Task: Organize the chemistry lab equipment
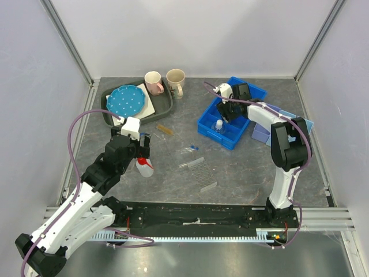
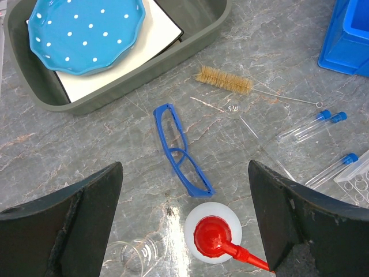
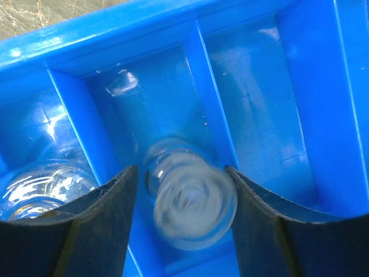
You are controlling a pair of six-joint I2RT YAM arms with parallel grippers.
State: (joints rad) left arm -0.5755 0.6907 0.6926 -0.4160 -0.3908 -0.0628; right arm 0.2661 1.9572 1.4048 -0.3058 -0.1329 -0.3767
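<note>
Wide-spread black fingers (image 2: 86, 225) of the left gripper (image 2: 185, 167) frame the left wrist view and grip nothing. At 6 o'clock between them stands one small white squeeze bottle (image 2: 213, 236), round and soft-sided, with a red cone cap and a thin spout. One small clear beaker (image 2: 135, 254) lies at 7 o'clock, just beside it. One pair of blue-framed safety glasses (image 2: 181, 151) lies at the centre on the grey marbled table (image 2: 69, 144). One tan bristle brush (image 2: 223, 79) on a thin wire handle lies at 12 o'clock. Three blue-capped clear tubes (image 2: 305, 126) lie at 3 o'clock, and one clear tube rack (image 2: 357, 179), pierced with round holes, sits at 4 o'clock. At 10 o'clock one grey tray (image 2: 190, 46) holds one scalloped blue dotted plate (image 2: 86, 34). In the top view two mugs (image 1: 154, 82) stand at 12 o'clock. At 2 o'clock there, the right gripper (image 3: 181, 168) hangs inside one blue plastic divided bin (image 3: 207, 98). Its fingers are partly open on either side of a blurred, round clear vessel (image 3: 190, 208); whether they press on it cannot be told.
</note>
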